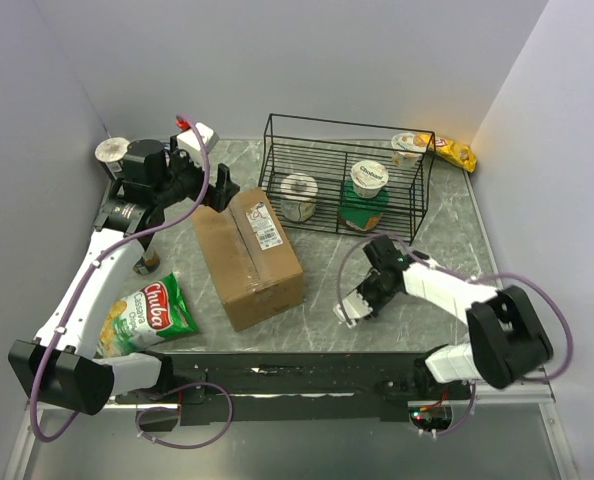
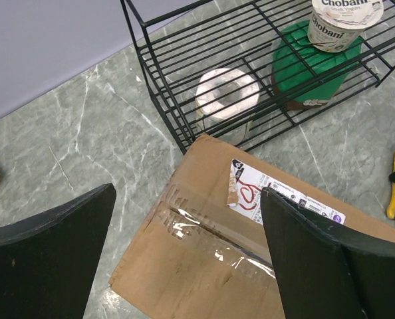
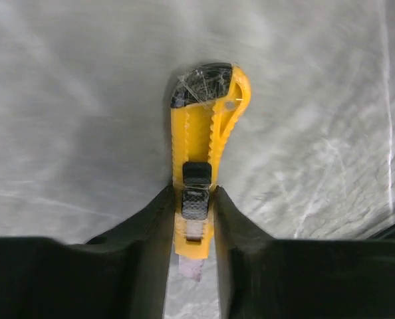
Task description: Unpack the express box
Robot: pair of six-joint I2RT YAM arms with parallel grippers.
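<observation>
Top external view: the express box [image 1: 249, 258] lies closed on the marble tabletop [image 1: 447, 235], just on the arm-base side of the wire basket [image 1: 347, 124], off that basket's left end. Its far corner comes right up to the basket's lower frame; I cannot tell whether they touch. Its long axis runs obliquely away from the basket. The white label [image 1: 267, 226] faces up at the basket end of the lid, beside the taped seam. The left gripper [image 1: 217, 190] hangs over the box's basket-end corner. Left wrist view: the left gripper [image 2: 187, 199] is spread wide with nothing between the fingers [image 2: 58, 246]. One finger is over the bare tabletop [image 2: 84, 119] and the other over the label [image 2: 284, 196]. The wrinkled clear tape [image 2: 204, 232] and the lid of the box [image 2: 197, 286] show in the gap, and the basket [image 2: 157, 66] is just beyond. No contact with the cardboard is visible. The right gripper [image 1: 357, 305] sits in front of the basket's right half, well apart from the box. Right wrist view: the right gripper [image 3: 194, 196] is clamped on a yellow utility knife [image 3: 207, 133] at its black slider. The rounded end points away from the wrist. I cannot tell whether the knife touches the tabletop.
</observation>
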